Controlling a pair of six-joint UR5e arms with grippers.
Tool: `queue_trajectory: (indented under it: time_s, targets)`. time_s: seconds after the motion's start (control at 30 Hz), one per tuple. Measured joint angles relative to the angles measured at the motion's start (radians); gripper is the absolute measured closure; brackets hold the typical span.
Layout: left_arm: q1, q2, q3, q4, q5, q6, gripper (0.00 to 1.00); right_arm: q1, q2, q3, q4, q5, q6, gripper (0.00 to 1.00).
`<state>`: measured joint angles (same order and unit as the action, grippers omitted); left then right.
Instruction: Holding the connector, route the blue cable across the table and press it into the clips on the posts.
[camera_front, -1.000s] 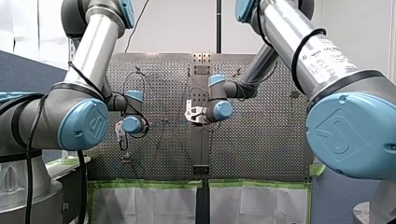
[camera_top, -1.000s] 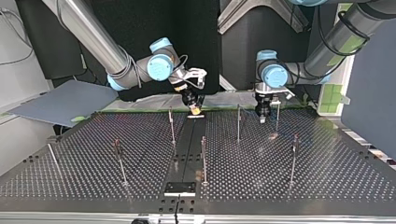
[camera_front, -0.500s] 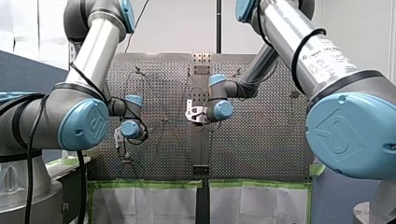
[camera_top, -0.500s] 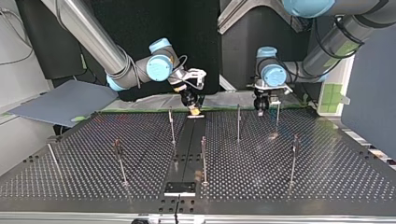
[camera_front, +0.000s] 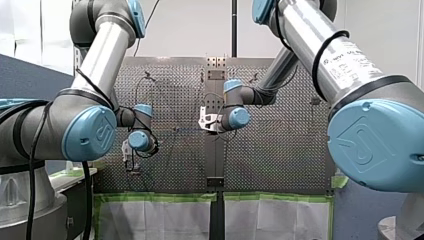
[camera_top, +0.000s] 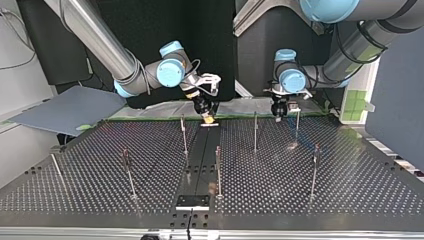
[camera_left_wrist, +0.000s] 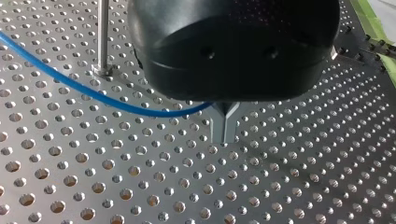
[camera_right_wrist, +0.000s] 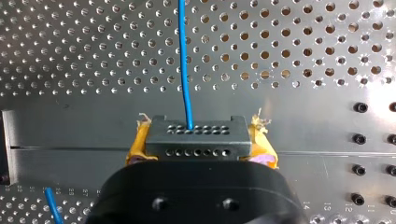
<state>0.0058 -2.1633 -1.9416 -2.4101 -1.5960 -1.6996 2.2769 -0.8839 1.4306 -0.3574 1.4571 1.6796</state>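
My right gripper (camera_top: 207, 117) hangs low over the table's far edge in the top view, its yellow pads (camera_right_wrist: 135, 144) shut on a grey connector (camera_right_wrist: 196, 139) with rows of small holes. The blue cable (camera_right_wrist: 183, 60) leaves the connector's top face and runs out over the perforated table (camera_right_wrist: 289, 42). In the left wrist view the blue cable (camera_left_wrist: 70, 81) arcs past a thin post (camera_left_wrist: 102, 37) and reaches my left gripper (camera_left_wrist: 224, 128), whose metal fingers are shut on it just above the plate. My left gripper (camera_top: 280, 111) is right of centre in the top view.
Several thin clip posts stand across the table, among them post (camera_top: 184, 135), post (camera_top: 255, 131) and post (camera_top: 314, 170). A dark rail (camera_top: 200, 150) runs down the table's middle to a black plate (camera_top: 192, 201). A second stretch of blue cable (camera_right_wrist: 51, 210) shows beside my right gripper.
My left gripper has drawn back toward the table's far edge in the top view, staying shut. My right gripper with the connector has not moved.
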Motion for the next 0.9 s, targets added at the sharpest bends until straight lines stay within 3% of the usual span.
queue_trajectory:
  time_s: [0.1, 0.17, 0.33, 0.63, 0.9]
  targets:
    - [0.000, 0.000, 0.000, 0.000, 0.000, 0.000, 1.00, 0.000, 0.004, -0.005, 0.004, -0.004, -0.004, 1.00]
    - [0.000, 0.000, 0.000, 0.000, 0.000, 0.000, 1.00, 0.001, 0.017, -0.018, 0.017, -0.017, -0.017, 1.00]
    - [0.000, 0.000, 0.000, 0.000, 0.000, 0.000, 1.00, 0.001, 0.062, -0.046, 0.062, -0.053, -0.062, 1.00]
    - [0.000, 0.000, 0.000, 0.000, 0.000, 0.000, 1.00, 0.002, 0.123, -0.050, 0.143, -0.061, -0.137, 1.00]
    - [0.000, 0.000, 0.000, 0.000, 0.000, 0.000, 1.00, 0.002, 0.127, -0.051, 0.213, -0.061, -0.147, 1.00]
